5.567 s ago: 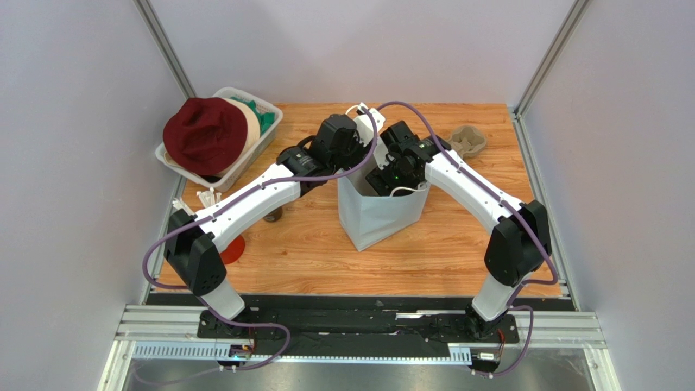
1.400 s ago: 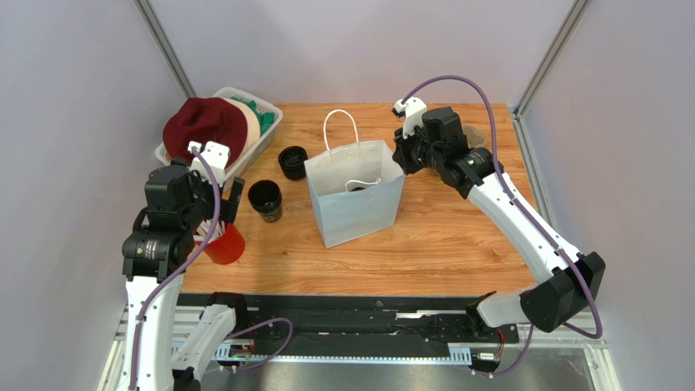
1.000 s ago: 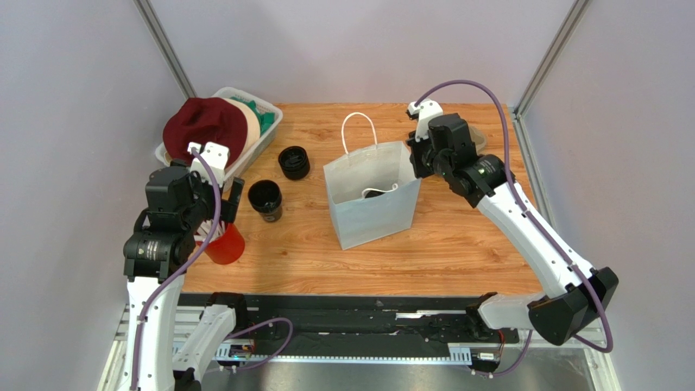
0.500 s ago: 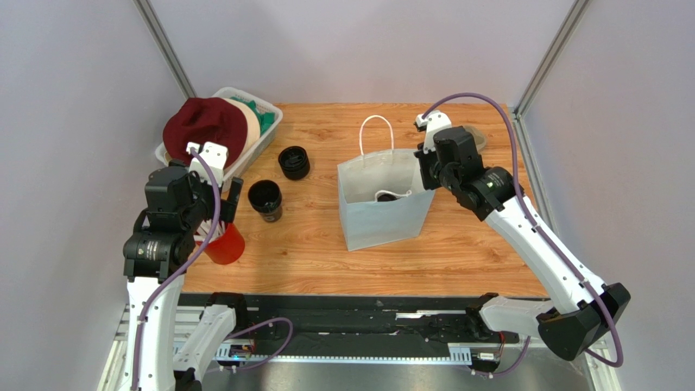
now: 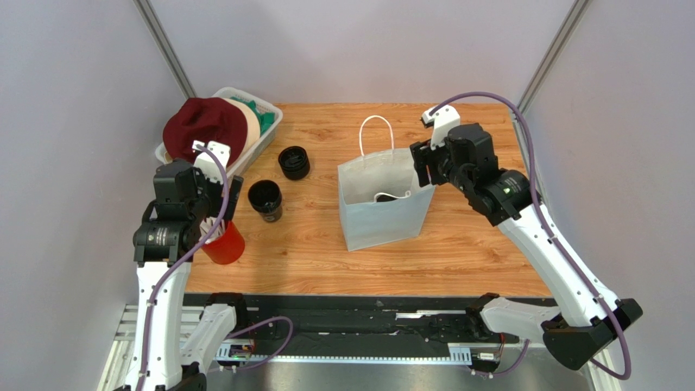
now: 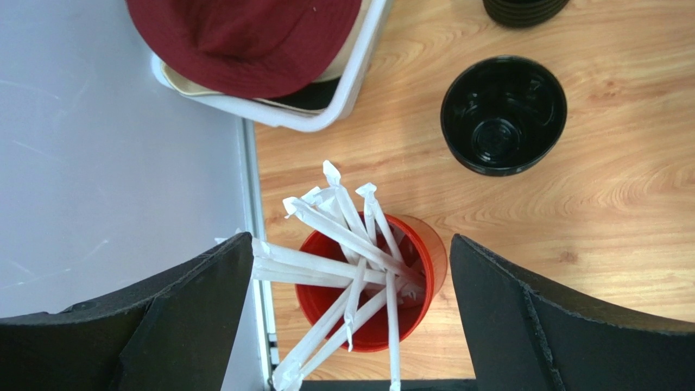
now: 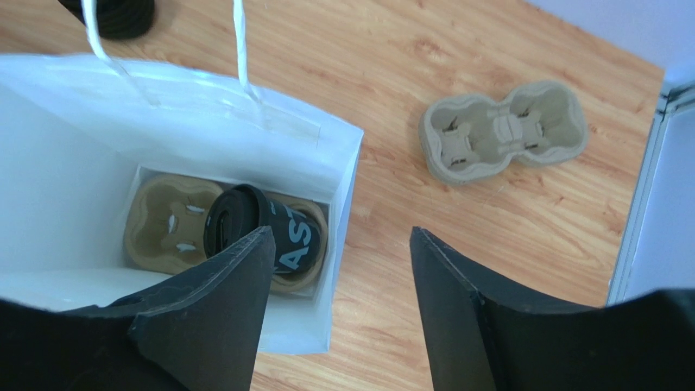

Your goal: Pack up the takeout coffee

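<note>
The takeout coffee (image 7: 281,236), a black lidded cup with white letters, leans in a pulp tray (image 7: 159,228) at the bottom of the pale-blue paper bag (image 5: 383,220). From above it shows only as a dark shape (image 5: 391,196) inside the bag. My right gripper (image 7: 338,236) is open just above the bag's right wall (image 7: 347,195), one finger on each side of it and holding nothing; in the top view it (image 5: 422,167) sits at the bag's upper right corner. My left gripper (image 6: 351,240) hangs wide open and empty over the red cup of straws (image 6: 324,301).
Another black cup (image 5: 265,198), open-topped, stands left of the bag, with a stack of black lids (image 5: 294,161) behind it. A white bin (image 5: 265,134) with a maroon hat sits at the back left. A second pulp tray (image 7: 503,130) lies right of the bag.
The right gripper, shut on the bag's right rim, dragged the bag rightwards, then opened and let go. The left arm had already moved from the bag to the straw cup.
</note>
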